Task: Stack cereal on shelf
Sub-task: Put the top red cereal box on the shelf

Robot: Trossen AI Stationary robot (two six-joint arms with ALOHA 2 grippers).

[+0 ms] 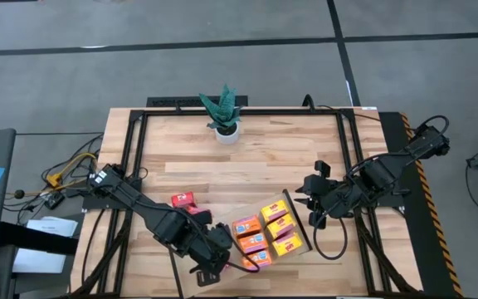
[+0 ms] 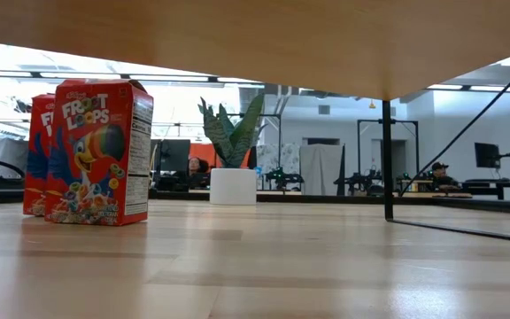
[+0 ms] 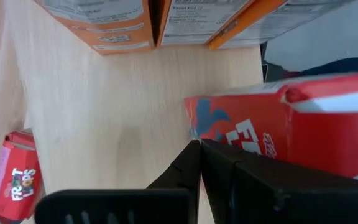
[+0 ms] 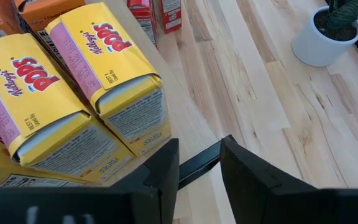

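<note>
High view: the shelf stands raised above the surface near its front edge, with orange and yellow cereal lying on it in rows. The left pincer is at the board's left end. The right pincer is just beside the right rail. A plant stands well apart at the back.
Low view: two red boxes stand upright on the surface; no pincer shows here.
Left wrist view: the left pincer is closed, its tips against a red box, apparently holding nothing. This box is cut off, so how it rests is unclear.
Right wrist view: the right pincer is half open and empty, and the black rail passes between its fingers; yellow boxes lie just beyond.
Judgement: the left arm is nearer to the loose red boxes.
</note>
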